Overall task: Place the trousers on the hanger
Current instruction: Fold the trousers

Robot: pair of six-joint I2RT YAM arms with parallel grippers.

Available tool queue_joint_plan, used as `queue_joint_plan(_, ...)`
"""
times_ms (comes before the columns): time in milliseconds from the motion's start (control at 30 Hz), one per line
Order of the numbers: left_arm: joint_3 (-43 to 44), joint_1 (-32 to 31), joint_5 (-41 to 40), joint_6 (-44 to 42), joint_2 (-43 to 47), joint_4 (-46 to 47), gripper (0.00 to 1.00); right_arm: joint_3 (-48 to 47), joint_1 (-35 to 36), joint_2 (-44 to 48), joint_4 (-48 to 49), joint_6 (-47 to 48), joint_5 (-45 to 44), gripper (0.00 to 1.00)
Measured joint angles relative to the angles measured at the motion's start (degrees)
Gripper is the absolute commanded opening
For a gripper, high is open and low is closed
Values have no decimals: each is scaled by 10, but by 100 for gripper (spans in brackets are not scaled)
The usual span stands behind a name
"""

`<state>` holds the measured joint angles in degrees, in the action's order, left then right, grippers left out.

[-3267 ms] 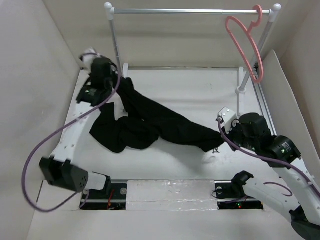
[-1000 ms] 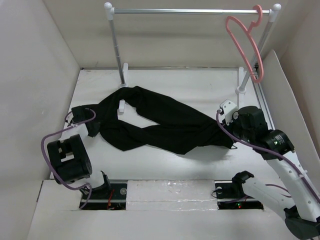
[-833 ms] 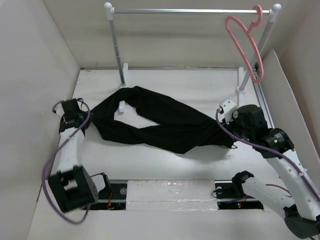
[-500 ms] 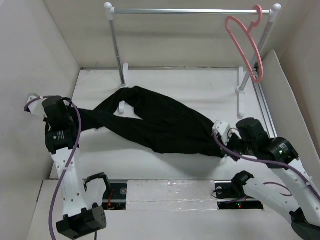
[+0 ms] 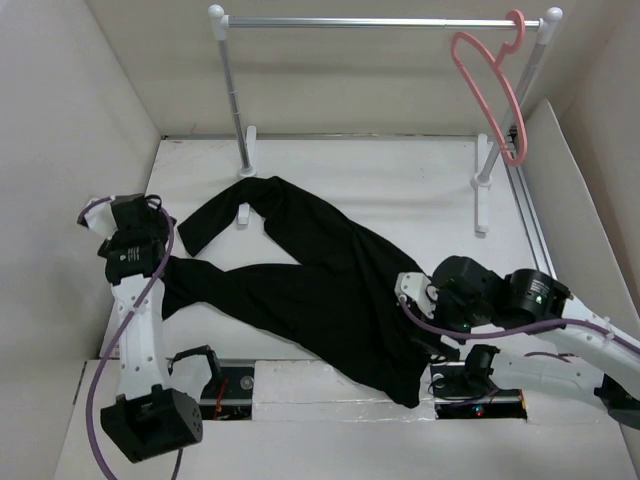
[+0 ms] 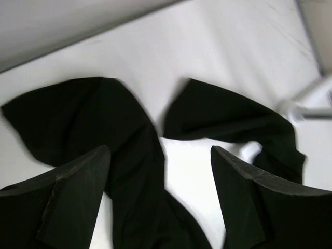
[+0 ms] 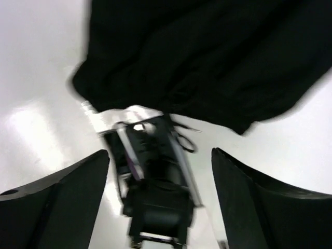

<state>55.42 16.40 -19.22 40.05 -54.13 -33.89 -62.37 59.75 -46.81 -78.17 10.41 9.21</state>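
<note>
Trousers [image 5: 320, 290] lying in front of the rail [image 5: 380, 21], long axis running diagonally, legs pointing toward the rail's left post, hanger [image 5: 493, 90] hanging at the rail's right end, left gripper [image 6: 160, 151] and right gripper [image 7: 160, 153] gaping wide, holding nothing

Bright, even light; motion-blurred wrist views.
</note>
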Motion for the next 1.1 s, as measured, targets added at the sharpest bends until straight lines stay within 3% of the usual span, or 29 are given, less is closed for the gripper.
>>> queue_joint_plan(67,0,-25,30,-5,-34,42,71,-19,-3,-30,7,-5,-74,46)
queue_joint_plan(100,0,-41,41,-7,-57,63,70,-22,-12,-43,16,-6,-101,18)
queue_joint_plan(133,0,-54,46,-6,-82,79,70,-21,-25,-55,31,-6,-127,0)
queue_joint_plan(233,8,-84,68,-6,-186,117,70,4,-98,-86,107,2,-171,2)
queue_joint_plan(300,16,-92,83,0,-255,131,72,35,-172,-95,162,7,-188,23)
queue_joint_plan(333,20,-93,86,3,-285,136,73,52,-213,-95,189,10,-189,43)
queue_joint_plan(433,47,-92,91,12,-354,139,73,90,-322,-95,247,21,-183,70)
queue_joint_plan(600,86,-93,108,14,-413,160,72,150,-494,-112,348,15,-84,71)
queue_joint_plan(767,91,-93,119,16,-448,184,69,236,-530,-178,419,-9,3,71)
queue_joint_plan(900,91,-93,122,18,-471,194,63,274,-535,-200,439,-23,53,68)
queue_joint_plan(1000,92,-93,124,20,-487,201,52,276,-537,-219,468,-28,82,26)
queue_joint_plan(1033,92,-93,124,20,-491,203,38,276,-540,-226,478,-29,87,5)
queue_joint_plan(1100,97,-93,123,22,-497,205,16,275,-549,-243,491,-31,92,0)
